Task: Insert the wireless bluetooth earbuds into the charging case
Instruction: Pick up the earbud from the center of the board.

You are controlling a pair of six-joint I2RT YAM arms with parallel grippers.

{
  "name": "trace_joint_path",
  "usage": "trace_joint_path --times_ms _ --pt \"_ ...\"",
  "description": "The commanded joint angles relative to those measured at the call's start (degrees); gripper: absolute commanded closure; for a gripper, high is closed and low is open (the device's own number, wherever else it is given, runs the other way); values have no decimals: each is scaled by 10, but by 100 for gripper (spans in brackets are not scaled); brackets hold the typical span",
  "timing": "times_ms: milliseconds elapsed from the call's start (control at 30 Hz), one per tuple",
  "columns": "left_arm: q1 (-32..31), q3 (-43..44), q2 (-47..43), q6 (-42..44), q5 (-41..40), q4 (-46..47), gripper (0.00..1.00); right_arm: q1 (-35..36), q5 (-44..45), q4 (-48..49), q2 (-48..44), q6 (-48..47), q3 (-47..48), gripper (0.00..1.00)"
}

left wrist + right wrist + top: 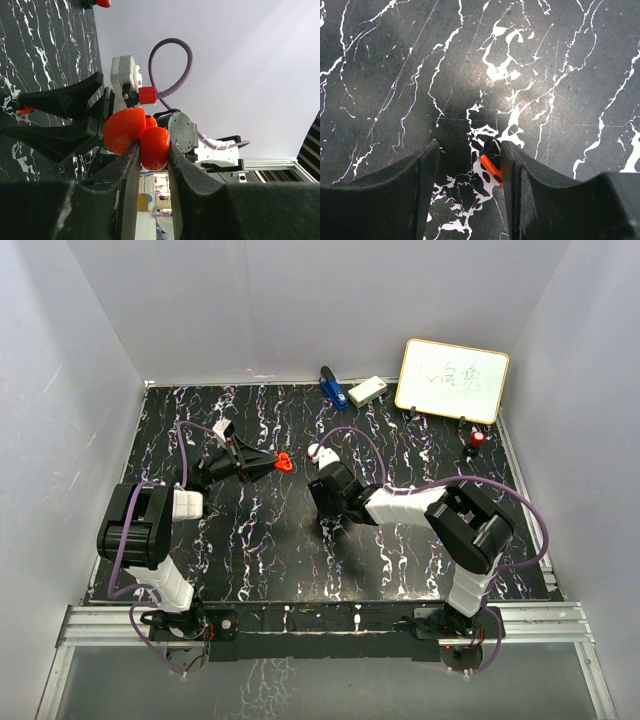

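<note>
My left claw point(154, 156) clamping the red case point(125, 131), right claw point(470, 152) parted around a red earbud point(491, 169), whiteboard point(452, 380) and marker point(477, 440) at the table's point(250, 560) far right corner

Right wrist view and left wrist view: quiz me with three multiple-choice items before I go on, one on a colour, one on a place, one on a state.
1. What colour is the case in the left gripper?
A) blue B) white C) red

2. Where does the small earbud lie?
A) inside the case B) on the table, between the fingers of the right gripper C) on the floor

3. How does the left gripper stand?
A) shut on the case B) wide open and empty C) out of view

Answers:
1 C: both of its rounded halves show red in the left wrist view.
2 B: the right wrist view shows it on the marbled surface, close to one finger.
3 A: its two fingers pinch the case between them.
</note>
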Motion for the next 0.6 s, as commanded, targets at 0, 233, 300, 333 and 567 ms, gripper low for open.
trace_joint_path --times_ms 0,233,300,333,567 --pt "5 3 -25 0 9 44 100 -2 -36 -12 6 -19 3 52" --pt "5 6 -16 0 13 47 100 -3 -76 -23 -20 -23 -18 53" --pt "4 7 -15 9 11 40 100 -3 -80 -28 -22 -23 -24 53" --pt "5 6 -15 12 11 37 100 -3 -82 -29 -39 -23 -27 53" --pt "5 3 -18 36 4 20 100 -3 -94 -44 -65 -23 -41 53"
